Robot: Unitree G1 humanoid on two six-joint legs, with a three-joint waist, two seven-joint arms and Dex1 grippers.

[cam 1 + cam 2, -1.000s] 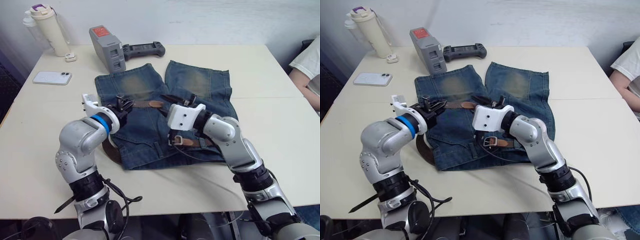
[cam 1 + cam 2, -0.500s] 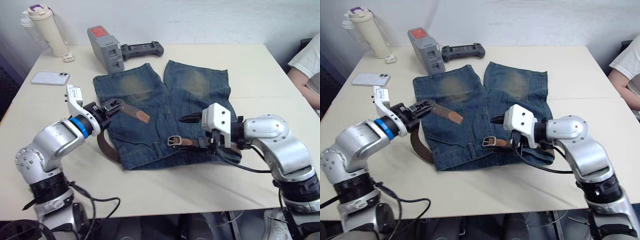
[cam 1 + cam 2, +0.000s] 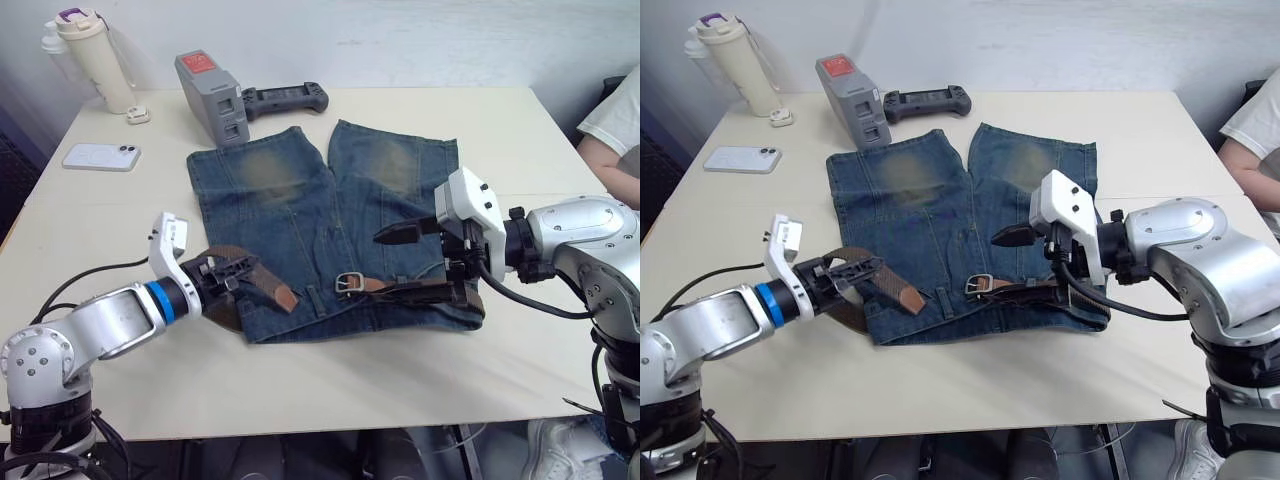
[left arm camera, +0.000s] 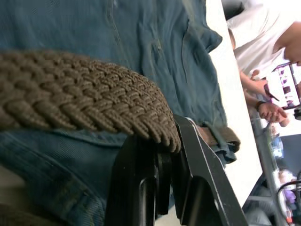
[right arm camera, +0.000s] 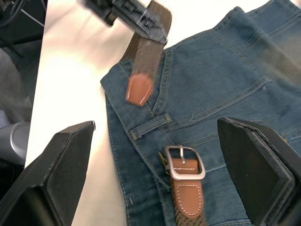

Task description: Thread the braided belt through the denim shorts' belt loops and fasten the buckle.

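With L pincer [image 3: 232, 272] clamped on braided belt [image 3: 262, 283] and R pincer [image 5: 155, 165] agape, feed tip toward buckle [image 5: 185, 163] slowly.

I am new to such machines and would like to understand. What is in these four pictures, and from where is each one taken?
This is a humanoid robot with two arms. Two pictures come from cameras in its head, looking down over a pale table. The other two come from cameras on its wrists, looking along each hand's black fingers.

On the table lie denim shorts with a braided belt along the waistband. The silver buckle rests on the shorts. The left hand grips the belt near its brown tip, lifted a little over the shorts' corner. The right hand is open above the buckle and holds nothing.

Farther back are a phone, a bottle, a grey box and a black controller. A person sits at the right edge.
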